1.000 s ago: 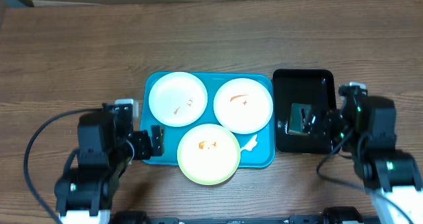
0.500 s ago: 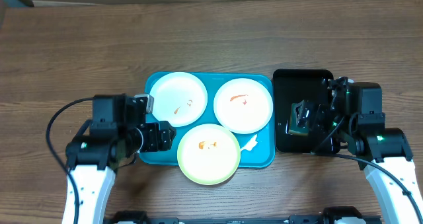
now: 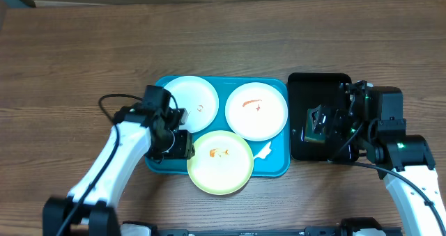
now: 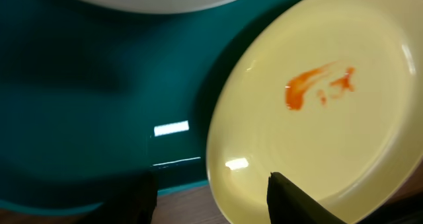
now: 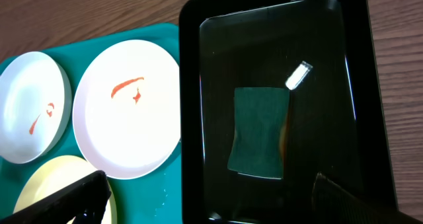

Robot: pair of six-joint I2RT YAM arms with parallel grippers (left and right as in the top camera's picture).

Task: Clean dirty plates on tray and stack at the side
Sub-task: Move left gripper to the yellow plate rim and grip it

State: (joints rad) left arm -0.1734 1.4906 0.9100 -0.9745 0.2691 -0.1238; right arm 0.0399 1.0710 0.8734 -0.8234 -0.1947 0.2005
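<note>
Three round plates are seen lying in the large glossy turquoise plastic tray at mid-table. A white plate is found at the back left and a second white plate at the back right. A pale yellow-green rimmed plate is set at the front, its edge jutting past the tray's near rim. Orange-red smears are carried by all three. The left gripper is held low at the yellow-green plate's left edge, jaws parted, nothing clasped. The right gripper is hung above the small black plastic tray, jaws spread wide and empty. A dark green rectangular sponge is seen lying flat inside that tray. Everything is set on a brown wooden table.
</note>
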